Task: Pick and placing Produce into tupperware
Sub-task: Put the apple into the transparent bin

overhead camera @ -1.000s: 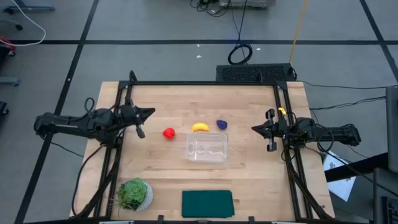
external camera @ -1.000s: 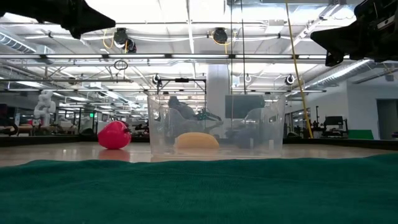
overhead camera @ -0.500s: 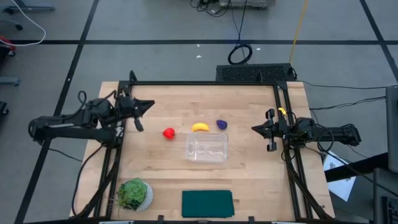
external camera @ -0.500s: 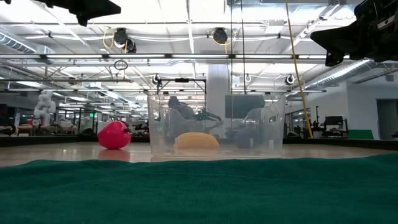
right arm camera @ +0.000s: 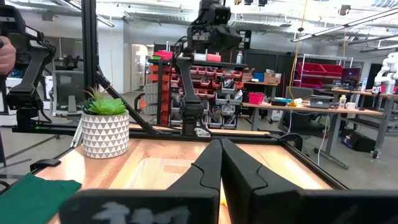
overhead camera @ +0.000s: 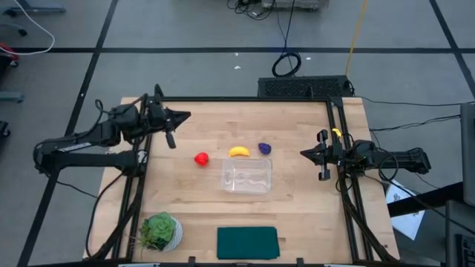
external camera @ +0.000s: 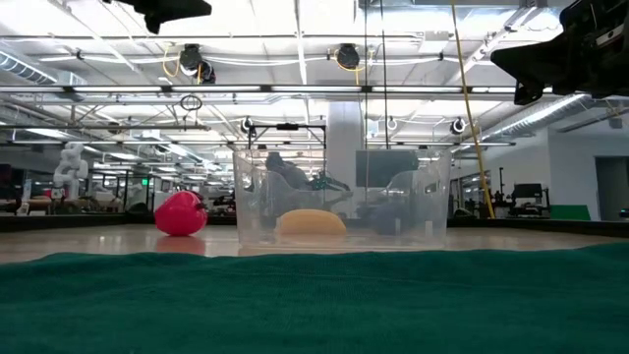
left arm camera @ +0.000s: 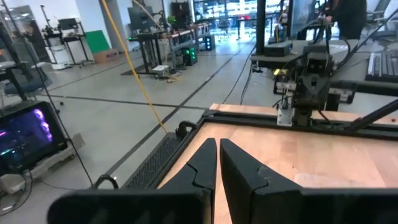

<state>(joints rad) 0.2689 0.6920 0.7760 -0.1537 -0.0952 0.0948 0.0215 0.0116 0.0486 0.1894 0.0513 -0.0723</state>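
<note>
The red round fruit [overhead camera: 201, 158], the yellow banana [overhead camera: 238, 151] and the purple cluster [overhead camera: 264, 148] lie in a row on the wooden table. The clear tupperware [overhead camera: 246, 176] stands just on their near side, with nothing in it. In the low view the red fruit [external camera: 181, 213] shows left of the tupperware [external camera: 344, 197], and the banana [external camera: 311, 222] shows through its walls. My left gripper [overhead camera: 184, 116] hangs shut, level and high over the far left of the table. My right gripper [overhead camera: 304, 153] waits shut at the right edge.
A potted leafy plant [overhead camera: 159, 231] stands at the near left. A dark green flat cloth [overhead camera: 247, 242] lies at the near edge. Black frame rails [overhead camera: 245, 100] run along the table's far, left and right sides. Bare wood lies between the fruit and both arms.
My left gripper has risen and swung toward the table's far edge and a little toward the right, staying shut and level. The right arm and all the produce have kept still.
</note>
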